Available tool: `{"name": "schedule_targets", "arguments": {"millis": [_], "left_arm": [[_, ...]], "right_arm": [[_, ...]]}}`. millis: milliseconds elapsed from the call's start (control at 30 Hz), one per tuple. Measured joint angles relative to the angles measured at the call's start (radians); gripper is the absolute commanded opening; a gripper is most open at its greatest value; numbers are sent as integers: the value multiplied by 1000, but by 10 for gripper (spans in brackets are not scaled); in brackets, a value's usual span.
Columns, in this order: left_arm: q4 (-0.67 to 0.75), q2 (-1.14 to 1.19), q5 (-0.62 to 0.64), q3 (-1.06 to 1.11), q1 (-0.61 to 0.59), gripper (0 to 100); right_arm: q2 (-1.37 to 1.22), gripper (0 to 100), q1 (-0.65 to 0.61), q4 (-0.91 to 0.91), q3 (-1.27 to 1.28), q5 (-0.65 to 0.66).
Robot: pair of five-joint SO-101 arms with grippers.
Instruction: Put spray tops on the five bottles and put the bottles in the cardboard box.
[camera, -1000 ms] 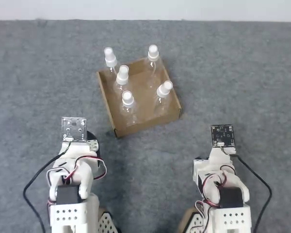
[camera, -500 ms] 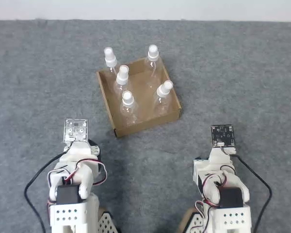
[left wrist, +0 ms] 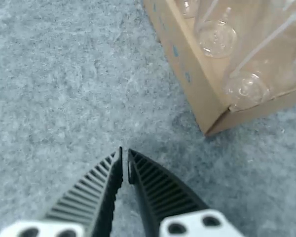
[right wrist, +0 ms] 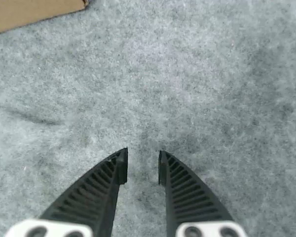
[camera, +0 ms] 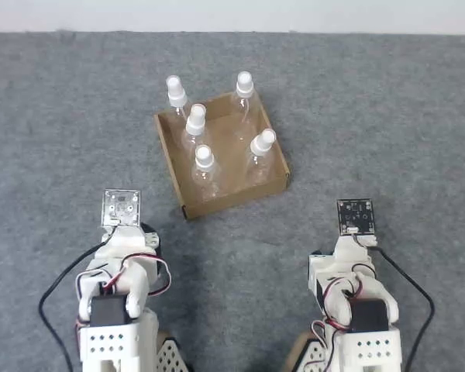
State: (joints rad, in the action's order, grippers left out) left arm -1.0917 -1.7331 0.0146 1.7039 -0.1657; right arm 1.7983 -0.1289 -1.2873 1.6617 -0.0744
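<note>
The cardboard box [camera: 173,167] lies at the middle of the grey carpet. Several clear bottles with white spray tops stand upright in it: one at the front left [camera: 204,159], one at the front right [camera: 262,142], one in the middle [camera: 195,118]. Another bottle [camera: 245,84] is at the far right and one [camera: 175,90] at the far left corner. My left gripper [left wrist: 124,152] is shut and empty, near the box's front corner [left wrist: 187,74], with clear bottle bases [left wrist: 217,37] seen inside. My right gripper [right wrist: 143,157] hovers over bare carpet, open by a narrow gap, holding nothing.
Both arms sit at the near edge, the left arm [camera: 121,211] and the right arm [camera: 355,217], well short of the box. Grey carpet spreads on all sides. A corner of the box [right wrist: 34,10] shows in the right wrist view.
The left arm has drawn back slightly toward its base, away from the box. The right arm, box and bottles have not moved.
</note>
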Motion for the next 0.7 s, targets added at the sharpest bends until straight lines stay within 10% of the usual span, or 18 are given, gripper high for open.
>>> {"name": "schedule_targets", "arguments": {"millis": [700], "left_arm": [[-58,0,0,0,2,13]], "right_arm": [[0,59,0,0,0,0]]}}
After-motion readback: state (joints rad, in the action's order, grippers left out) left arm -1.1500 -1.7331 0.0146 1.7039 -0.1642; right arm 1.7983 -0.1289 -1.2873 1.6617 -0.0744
